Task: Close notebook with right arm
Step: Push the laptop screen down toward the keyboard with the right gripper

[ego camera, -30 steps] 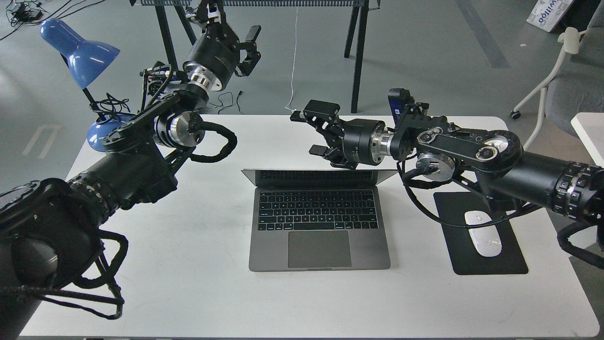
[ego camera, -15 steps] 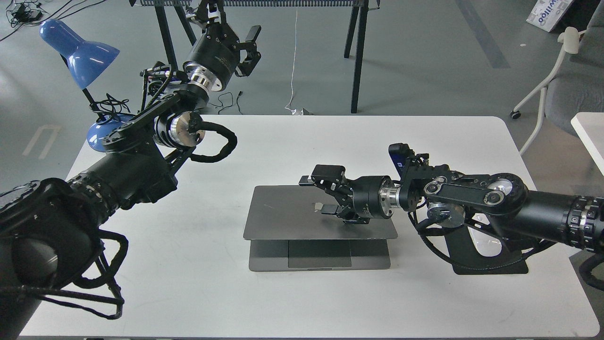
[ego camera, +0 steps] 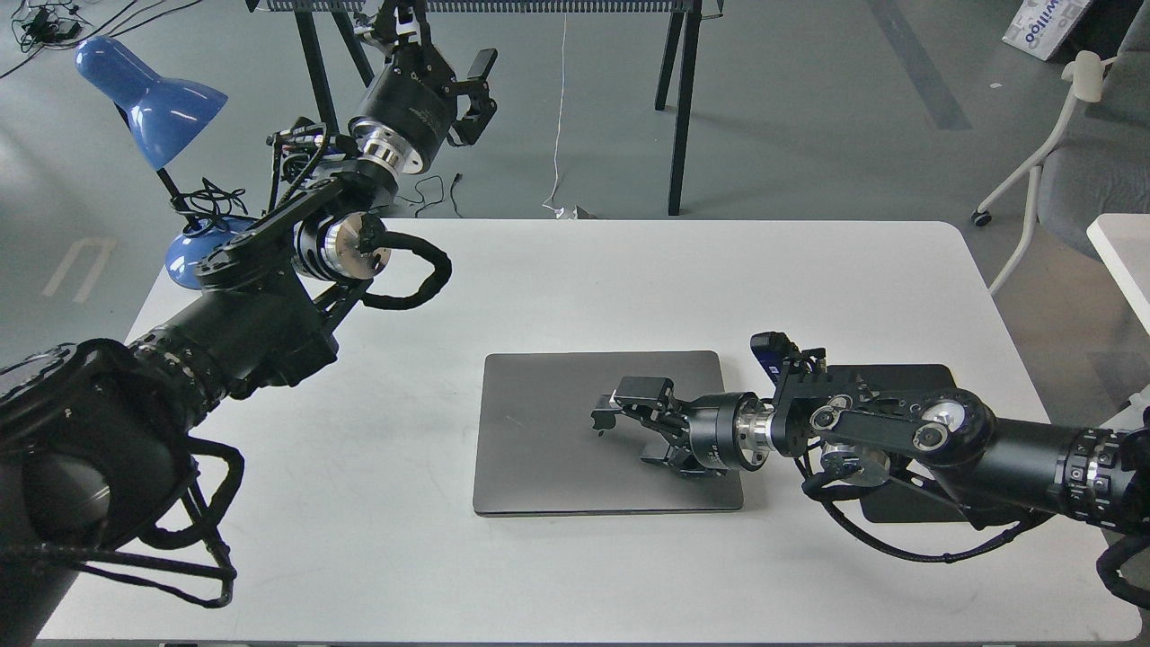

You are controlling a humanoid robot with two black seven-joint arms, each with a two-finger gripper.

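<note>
The space-grey notebook (ego camera: 548,431) lies shut and flat on the white table (ego camera: 629,270), its lid facing up. My right arm (ego camera: 898,436) comes in from the right with a small blue module (ego camera: 768,350) near the wrist. Its gripper (ego camera: 633,431) rests low over the right half of the lid, fingers spread apart and empty, covering part of the logo. My left gripper (ego camera: 467,85) is raised high at the back left, beyond the table's far edge, fingers spread and holding nothing.
A black mouse pad (ego camera: 907,377) lies right of the notebook, mostly hidden under my right arm. A blue desk lamp (ego camera: 148,99) stands at the table's back left corner. A chair (ego camera: 1078,135) stands off the table at the far right.
The notebook's lid went from upright to half lowered to fully shut. My right gripper came down and toward me with the lid. The left arm did not move.
</note>
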